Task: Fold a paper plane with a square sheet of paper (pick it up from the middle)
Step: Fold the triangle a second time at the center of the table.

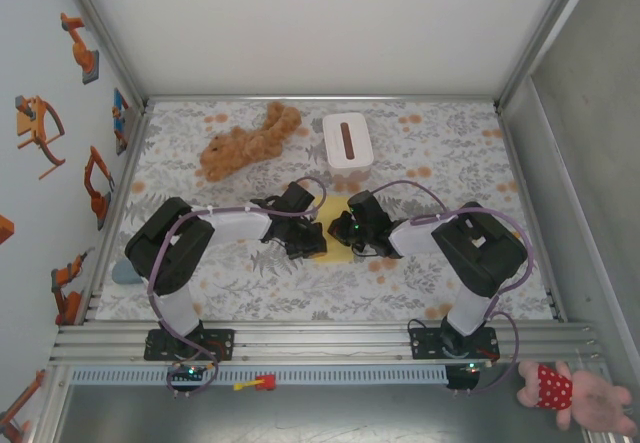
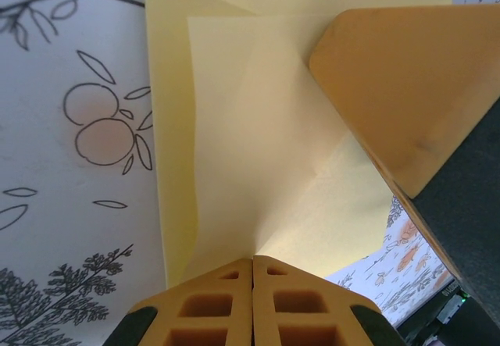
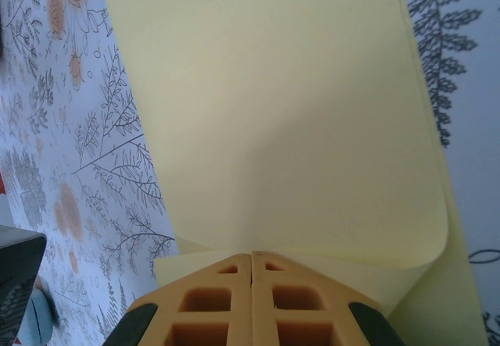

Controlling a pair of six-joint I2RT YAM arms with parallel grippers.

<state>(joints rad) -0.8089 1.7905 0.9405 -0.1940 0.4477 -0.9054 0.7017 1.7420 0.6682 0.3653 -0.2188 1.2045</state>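
The square sheet of paper [image 1: 333, 252] is pale yellow and lies partly folded at the middle of the table, between both grippers. My left gripper [image 1: 308, 241] is shut. In the left wrist view its tips [image 2: 252, 258] pinch a lighter folded flap of the sheet [image 2: 258, 143], and creases fan out from them. My right gripper [image 1: 342, 231] faces it from the right, and one of its orange fingers [image 2: 406, 88] hangs over the sheet. In the right wrist view its tips [image 3: 251, 254] are shut on the edge of the upper layer of the sheet [image 3: 289, 112]. That layer curls over a lower one at the right.
A white box with a brown slot [image 1: 347, 139] stands just behind the paper. A brown plush toy [image 1: 245, 143] lies at the back left. The floral tablecloth [image 1: 450, 153] spreads to both sides. A pink plush [image 1: 575, 393] sits outside the table's near right corner.
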